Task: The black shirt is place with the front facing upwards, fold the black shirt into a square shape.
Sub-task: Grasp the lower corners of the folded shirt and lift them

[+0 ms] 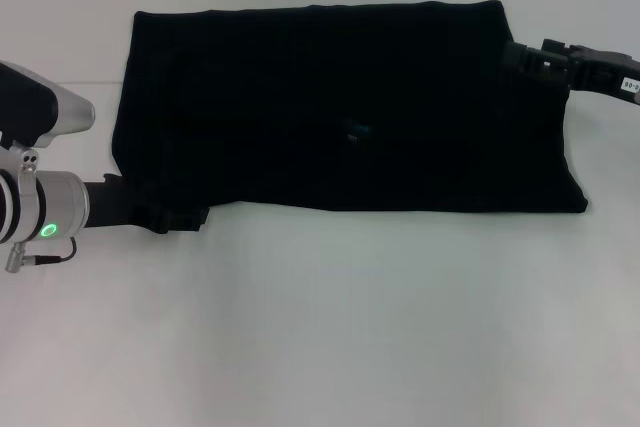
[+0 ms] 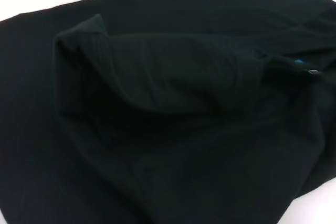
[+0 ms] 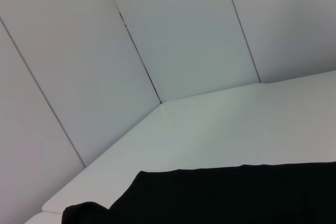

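you see the black shirt (image 1: 340, 107) lying on the white counter (image 1: 330, 327), spread across the far half of it, from near the left edge almost to the right edge. it makes a wide dark shape with a straight far edge and a near edge that runs lower toward the right. no white lettering can be read on the side that faces up. near the middle of the cloth you can find only a small blue neck label (image 1: 358, 131), too small to read; in the left wrist view it shows beside a raised fold of the cloth (image 2: 157, 72).

your left tool (image 1: 180, 217) is at the near left corner of the shirt, touching the hem there; i cannot tell if it is clenched or released, because black is on black. your right tool (image 1: 525, 55) is at the far right corner of the shirt, at the cloth edge; its state i also cannot tell. the right wrist view shows the shirt edge (image 3: 236, 192) on the counter and grey wall panels (image 3: 157, 35) behind.
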Robot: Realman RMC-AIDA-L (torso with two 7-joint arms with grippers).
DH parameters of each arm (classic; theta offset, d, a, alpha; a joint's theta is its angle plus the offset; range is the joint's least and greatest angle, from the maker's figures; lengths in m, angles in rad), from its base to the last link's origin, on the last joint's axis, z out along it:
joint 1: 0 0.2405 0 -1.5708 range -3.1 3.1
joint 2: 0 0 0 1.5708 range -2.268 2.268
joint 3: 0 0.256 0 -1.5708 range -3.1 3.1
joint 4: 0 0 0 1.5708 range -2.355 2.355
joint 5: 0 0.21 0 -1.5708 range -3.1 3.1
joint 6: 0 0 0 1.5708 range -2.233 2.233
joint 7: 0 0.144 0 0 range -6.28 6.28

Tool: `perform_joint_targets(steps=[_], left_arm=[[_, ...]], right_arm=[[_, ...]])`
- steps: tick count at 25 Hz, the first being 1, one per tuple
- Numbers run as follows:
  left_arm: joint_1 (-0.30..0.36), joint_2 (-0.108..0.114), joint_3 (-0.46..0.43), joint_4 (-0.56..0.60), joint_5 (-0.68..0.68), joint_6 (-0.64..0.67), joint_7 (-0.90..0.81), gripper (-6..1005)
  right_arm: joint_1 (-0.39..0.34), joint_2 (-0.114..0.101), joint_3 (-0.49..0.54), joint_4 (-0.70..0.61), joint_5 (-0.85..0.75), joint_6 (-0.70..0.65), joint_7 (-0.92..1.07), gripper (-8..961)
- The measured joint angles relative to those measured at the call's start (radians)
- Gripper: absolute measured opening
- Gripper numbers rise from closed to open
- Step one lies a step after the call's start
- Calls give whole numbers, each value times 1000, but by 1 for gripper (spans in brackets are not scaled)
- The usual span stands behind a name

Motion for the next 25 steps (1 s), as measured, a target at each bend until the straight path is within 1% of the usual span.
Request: perform_joint_targets(steps=[3, 6, 8, 11, 20, 25], left_arm=[[0, 0, -6, 7, 2, -6, -3, 939], [1, 5, -18, 13, 2, -17, -18, 938], [0, 14, -18, 10, 3, -17, -32, 776], [-4, 23, -13, 3, 10, -21, -49, 664], [-10, 24, -11, -13, 26, -25, -51, 299], [-17, 25, -4, -25, 37, -27, -51, 71]], right_arm=[[2, 0, 0, 0, 0, 0, 0, 839], [2, 0, 1, 0, 0, 0, 0, 838], [3, 0, 2, -1, 0, 0, 0, 837], [3, 1, 3, -2, 0, 0, 0, 835], [4, 1, 4, -3, 1, 0, 0, 829], [4, 1, 3, -5, 2, 0, 0, 826]])
